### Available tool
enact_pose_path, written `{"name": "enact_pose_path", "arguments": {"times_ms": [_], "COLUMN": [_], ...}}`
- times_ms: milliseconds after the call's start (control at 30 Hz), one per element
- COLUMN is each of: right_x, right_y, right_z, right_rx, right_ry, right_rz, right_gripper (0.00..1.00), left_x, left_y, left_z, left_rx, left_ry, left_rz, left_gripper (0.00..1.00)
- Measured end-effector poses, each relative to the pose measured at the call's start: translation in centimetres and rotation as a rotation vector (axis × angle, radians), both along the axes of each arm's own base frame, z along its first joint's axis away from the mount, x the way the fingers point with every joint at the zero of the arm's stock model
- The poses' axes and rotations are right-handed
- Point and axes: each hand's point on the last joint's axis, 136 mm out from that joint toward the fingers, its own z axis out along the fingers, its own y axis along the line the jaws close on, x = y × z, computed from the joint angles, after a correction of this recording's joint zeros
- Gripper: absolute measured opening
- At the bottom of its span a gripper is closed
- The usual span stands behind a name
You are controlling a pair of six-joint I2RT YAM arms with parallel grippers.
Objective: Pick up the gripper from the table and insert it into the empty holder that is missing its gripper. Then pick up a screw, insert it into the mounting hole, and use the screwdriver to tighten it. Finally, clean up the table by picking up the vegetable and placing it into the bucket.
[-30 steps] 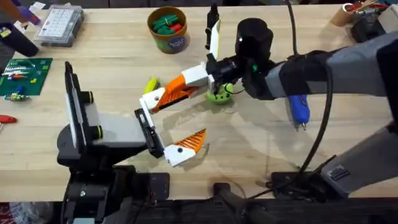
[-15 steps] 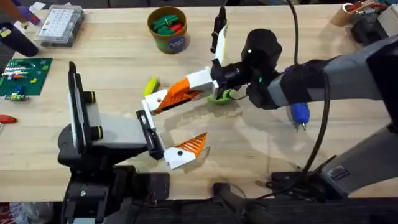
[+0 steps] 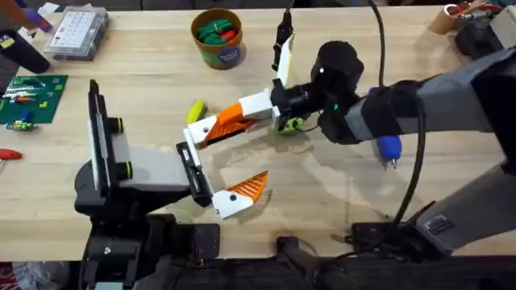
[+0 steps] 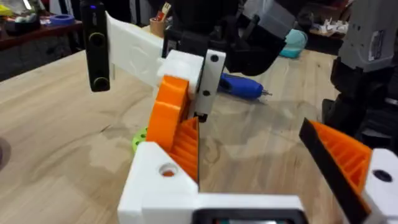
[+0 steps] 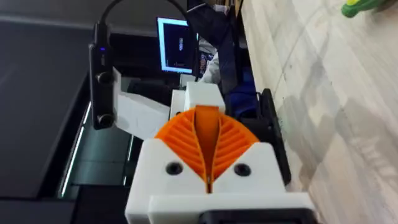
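Note:
The gripper (image 3: 197, 131), a white block with an orange ribbed finger, sits at the far end of the holder (image 3: 192, 167), the black bar at the tip of the left arm. In the left wrist view the gripper (image 4: 163, 180) stands at one side, and the matching finger (image 4: 348, 158) is far from it. My right gripper (image 3: 218, 125) reaches across and is shut on the part's orange tip (image 4: 188, 146). My left gripper (image 3: 238, 157) is open. A round green thing with holes lies under the right wrist. The blue screwdriver (image 3: 389, 146) lies to the right. The bucket (image 3: 218, 37) stands at the back.
A yellow piece (image 3: 195, 110) lies beside the holder. A clear parts box (image 3: 76, 32) and a green board (image 3: 32, 97) sit at the far left. The bucket holds green and red items. Bare wood lies in front of the screwdriver.
The right wrist has barely moved. The orange and white part stays at the holder's end. The left arm has not moved.

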Motion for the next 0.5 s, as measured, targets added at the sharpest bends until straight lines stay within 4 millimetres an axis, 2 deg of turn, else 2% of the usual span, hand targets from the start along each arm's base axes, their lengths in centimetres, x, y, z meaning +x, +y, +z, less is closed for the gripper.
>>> {"name": "enact_pose_path", "arguments": {"times_ms": [500], "right_x": [0.25], "right_y": [0.40], "right_z": [0.00], "right_rx": [-0.001], "right_ry": [-0.001], "right_rz": [-0.027], "right_gripper": [0.018], "left_x": [0.29], "left_y": [0.17], "left_z": [-0.02], "left_rx": [0.000], "left_ry": [0.002], "left_rz": [0.018], "left_gripper": [0.987]}}
